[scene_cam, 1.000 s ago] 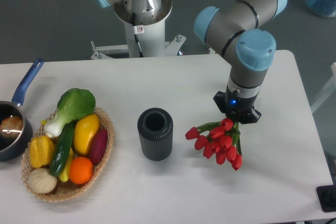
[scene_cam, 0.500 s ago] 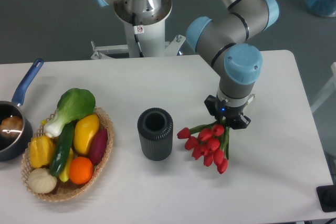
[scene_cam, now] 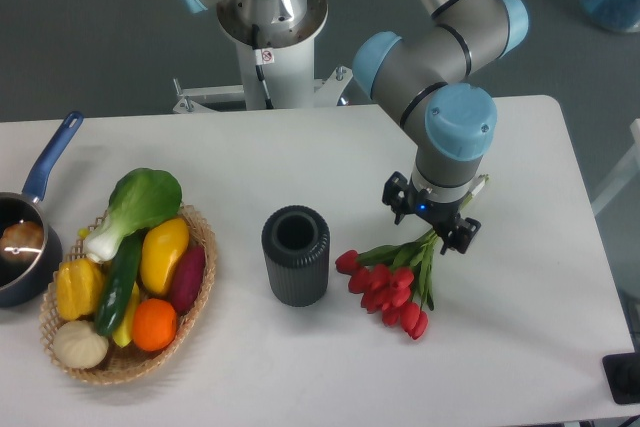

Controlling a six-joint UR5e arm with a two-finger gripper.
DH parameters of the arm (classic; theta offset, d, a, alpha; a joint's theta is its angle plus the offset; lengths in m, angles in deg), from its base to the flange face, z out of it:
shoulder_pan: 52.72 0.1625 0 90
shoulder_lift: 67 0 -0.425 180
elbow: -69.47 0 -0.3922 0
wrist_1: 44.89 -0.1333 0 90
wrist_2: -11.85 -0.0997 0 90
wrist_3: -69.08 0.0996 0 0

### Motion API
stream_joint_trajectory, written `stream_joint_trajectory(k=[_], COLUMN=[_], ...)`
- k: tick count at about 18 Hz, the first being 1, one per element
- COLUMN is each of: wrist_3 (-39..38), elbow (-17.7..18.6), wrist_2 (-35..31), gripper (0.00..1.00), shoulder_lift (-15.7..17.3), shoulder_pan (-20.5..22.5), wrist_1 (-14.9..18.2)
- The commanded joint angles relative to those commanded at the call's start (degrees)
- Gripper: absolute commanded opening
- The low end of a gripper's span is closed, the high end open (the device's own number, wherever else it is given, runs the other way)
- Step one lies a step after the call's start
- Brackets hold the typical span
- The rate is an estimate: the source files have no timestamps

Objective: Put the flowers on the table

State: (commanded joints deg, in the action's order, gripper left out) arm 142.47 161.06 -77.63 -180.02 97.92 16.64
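The flowers (scene_cam: 387, 285), a bunch of red tulip buds with green stems and leaves, lie on the white table (scene_cam: 520, 307) just right of the dark cylinder. The buds point to the lower left and the stem ends reach up under the gripper. My gripper (scene_cam: 431, 215) hangs straight above the stem ends with its two fingers spread apart. It looks open and the flowers rest on the tabletop below it.
A dark ribbed cylinder (scene_cam: 296, 255) stands upright left of the flowers. A wicker basket (scene_cam: 123, 366) of fruit and a green leafy vegetable sits at the front left. A blue-handled pan (scene_cam: 22, 247) is at the left edge.
The gripper moved left and down with the flowers. Its fingers have spread, and the bunch has dropped away from them and now lies flat on the table.
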Motion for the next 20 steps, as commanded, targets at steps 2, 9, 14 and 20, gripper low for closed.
stream_joint_trajectory(k=[2,9,14,20], wrist_3=[0.09,0.09,0.53,0.97], elbow=[-0.26,-3.51,-6.85,-8.35], wrist_2=[0.61,3.60,5.01,5.01], gripper=[1.00,1.00,1.00,1.00], shoulder_lift=[0.09,0.88,-1.49,-2.11], shoulder_pan=[0.35,2.63,5.27,6.24], wrist_1=[-0.97,-1.06,-0.97,-0.44])
